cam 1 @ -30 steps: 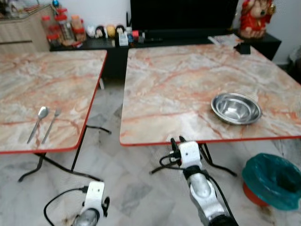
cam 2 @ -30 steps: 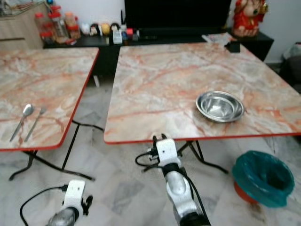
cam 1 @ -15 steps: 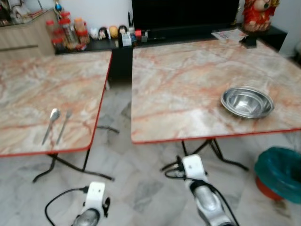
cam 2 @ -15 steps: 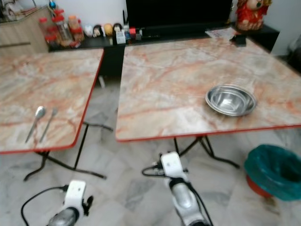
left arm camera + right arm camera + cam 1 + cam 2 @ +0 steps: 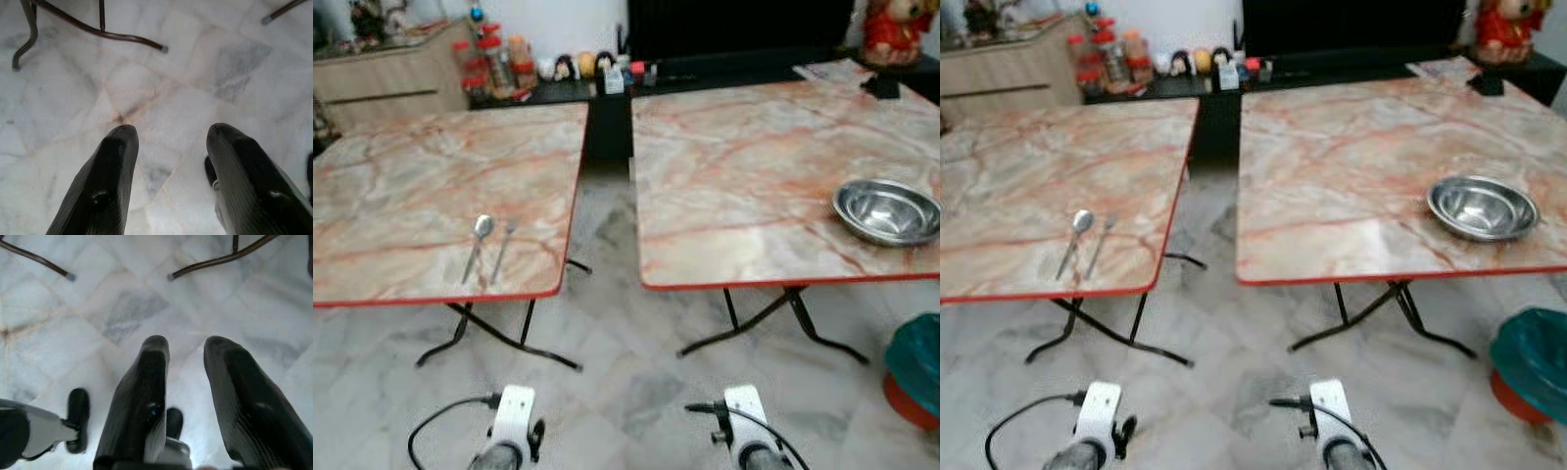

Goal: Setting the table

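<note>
Lowering right gripper [image 5: 186, 382], apparently, spoon [image 5: 477, 245] nearer centre

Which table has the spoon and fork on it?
The marble-patterned table on the robot's left holds the metal spoon and fork; the right one holds a steel bowl.

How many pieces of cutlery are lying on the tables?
2: a spoon and a fork, side by side near the front edge of the left table. The right table carries a steel bowl.

Teal bin [image 5: 918, 364], jars [image 5: 499, 61], red figurine [image 5: 890, 27].
</note>
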{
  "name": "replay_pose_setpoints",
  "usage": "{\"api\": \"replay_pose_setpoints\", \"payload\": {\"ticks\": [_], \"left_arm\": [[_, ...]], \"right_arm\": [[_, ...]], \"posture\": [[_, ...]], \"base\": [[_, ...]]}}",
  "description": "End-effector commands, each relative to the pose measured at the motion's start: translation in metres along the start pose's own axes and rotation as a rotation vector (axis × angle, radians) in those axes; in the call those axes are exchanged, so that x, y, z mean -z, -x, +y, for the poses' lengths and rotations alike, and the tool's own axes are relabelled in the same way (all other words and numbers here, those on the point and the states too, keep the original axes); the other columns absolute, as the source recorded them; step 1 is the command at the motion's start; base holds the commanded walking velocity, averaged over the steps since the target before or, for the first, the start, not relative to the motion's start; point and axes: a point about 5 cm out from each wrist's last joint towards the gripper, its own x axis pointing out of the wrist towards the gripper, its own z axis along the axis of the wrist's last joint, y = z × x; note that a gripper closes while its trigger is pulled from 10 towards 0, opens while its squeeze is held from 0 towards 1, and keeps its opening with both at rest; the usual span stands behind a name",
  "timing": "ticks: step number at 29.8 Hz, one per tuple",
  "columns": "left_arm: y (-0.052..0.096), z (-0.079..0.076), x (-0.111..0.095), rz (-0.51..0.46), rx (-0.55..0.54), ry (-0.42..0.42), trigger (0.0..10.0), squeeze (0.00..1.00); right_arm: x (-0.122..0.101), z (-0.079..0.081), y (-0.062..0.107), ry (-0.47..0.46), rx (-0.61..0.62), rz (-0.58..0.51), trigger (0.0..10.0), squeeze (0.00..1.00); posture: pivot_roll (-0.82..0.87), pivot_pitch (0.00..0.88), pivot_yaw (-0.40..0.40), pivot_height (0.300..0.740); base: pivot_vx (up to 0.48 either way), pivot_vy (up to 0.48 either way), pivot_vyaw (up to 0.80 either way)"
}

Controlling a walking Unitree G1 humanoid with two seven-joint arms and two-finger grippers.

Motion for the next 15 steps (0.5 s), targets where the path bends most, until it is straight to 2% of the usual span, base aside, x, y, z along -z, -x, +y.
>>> {"api": "replay_pose_setpoints", "payload": {"ticks": [1, 15], "left_arm": [[-0.001, 0.002, -0.002, 0.002, 0.003, -0.034, 10.0, 0.0], [0.002, 0.005, 0.007, 0.039, 0.004, -0.052, 10.0, 0.0]], "right_arm": [[0.003, 0.003, 0.0, -0.03, -0.014, 0.021, 10.0, 0.0], [0.009, 0.005, 0.002, -0.07, -0.011, 0.047, 10.0, 0.0]], "posture": [[-0.01, 0.0, 0.076, 0.74], [-0.05, 0.0, 0.091, 0.74]], "base": [[0.0, 0.285, 0.0], [0.0, 0.284, 0.0]]}}
